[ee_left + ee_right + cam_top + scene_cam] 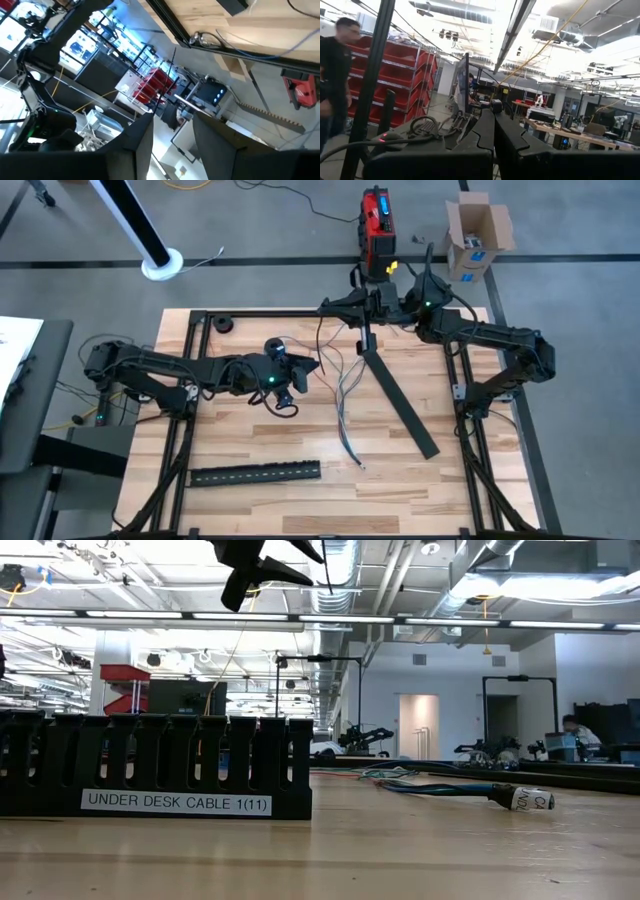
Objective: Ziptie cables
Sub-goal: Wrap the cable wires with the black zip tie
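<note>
1. The wooden worktop [250, 435] carries a black frame along its edges, with both arms reaching in from the sides.
2. The left arm stretches from the left edge toward the middle; the left gripper [308, 367] hangs above the wood just left of the cables. In its wrist view the two dark fingers [142, 137] stand apart with an open gap between them and nothing in it.
3. The right arm comes in from the right edge and bends toward the far rail; the right gripper [345, 304] sits at the far middle of the worktop. In its wrist view the fingers [482, 132] are pressed close, with only a thin slit between them, and I cannot tell whether anything is pinched there.
4. A long flat black strip [400, 400] lies slanted from the far middle toward the near right.
5. A second slotted black strip [255, 473] lies near the front edge; the low view shows its label "UNDER DESK CABLE 1(11)".
6. The cables [348, 395], thin grey, white and dark strands, run loosely from near the right gripper down the middle of the worktop, between the left gripper and the slanted strip, ending near the front strip's right end.
7. A small dark round object [224, 324] rests by the far left rail.
</note>
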Controlling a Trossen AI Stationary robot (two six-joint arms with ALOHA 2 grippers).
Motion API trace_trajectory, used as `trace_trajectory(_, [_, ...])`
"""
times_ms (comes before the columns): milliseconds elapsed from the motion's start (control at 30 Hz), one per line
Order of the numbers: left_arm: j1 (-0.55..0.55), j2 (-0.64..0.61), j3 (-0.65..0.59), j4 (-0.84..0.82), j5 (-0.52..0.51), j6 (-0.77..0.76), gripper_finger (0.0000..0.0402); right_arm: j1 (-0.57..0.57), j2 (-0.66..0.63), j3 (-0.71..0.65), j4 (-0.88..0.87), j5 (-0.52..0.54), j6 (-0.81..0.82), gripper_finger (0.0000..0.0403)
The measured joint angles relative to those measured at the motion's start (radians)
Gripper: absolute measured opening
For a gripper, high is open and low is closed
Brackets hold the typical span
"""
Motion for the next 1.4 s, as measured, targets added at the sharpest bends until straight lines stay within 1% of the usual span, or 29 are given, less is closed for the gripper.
trace_trajectory(200, [-0.008,0.000,0.000,0.012,-0.001,-0.009,0.0132,-0.007,0.000,0.000,0.002,-0.001,-0.004,0.0000])
trace_trajectory(333, [-0.011,0.000,0.000,0.015,-0.035,-0.018,0.0132,-0.007,0.000,0.000,0.007,-0.001,-0.008,0.0000])
trace_trajectory(467, [-0.012,0.000,0.000,0.016,-0.041,-0.028,0.0132,-0.007,0.000,0.000,0.015,-0.001,-0.011,0.0000])
trace_trajectory(867, [-0.058,0.000,0.000,0.016,-0.115,-0.075,0.0132,-0.014,0.000,0.000,0.051,0.002,-0.026,0.0000])
trace_trajectory(1033, [-0.066,0.000,0.000,0.018,-0.124,-0.074,0.0132,-0.025,0.000,0.000,0.051,0.005,-0.028,0.0000])
trace_trajectory(1133, [-0.075,0.000,0.000,0.033,-0.164,-0.097,0.0132,-0.049,-0.004,0.000,0.047,0.004,-0.023,0.0000])
trace_trajectory(1233, [-0.076,0.000,-0.001,0.097,-0.206,-0.109,0.0132,-0.069,-0.011,0.000,0.053,0.008,-0.018,0.0000])
trace_trajectory(1400, [-0.061,0.000,-0.001,0.247,-0.341,-0.166,0.0132,-0.087,-0.015,0.000,0.052,0.009,-0.015,0.0000])
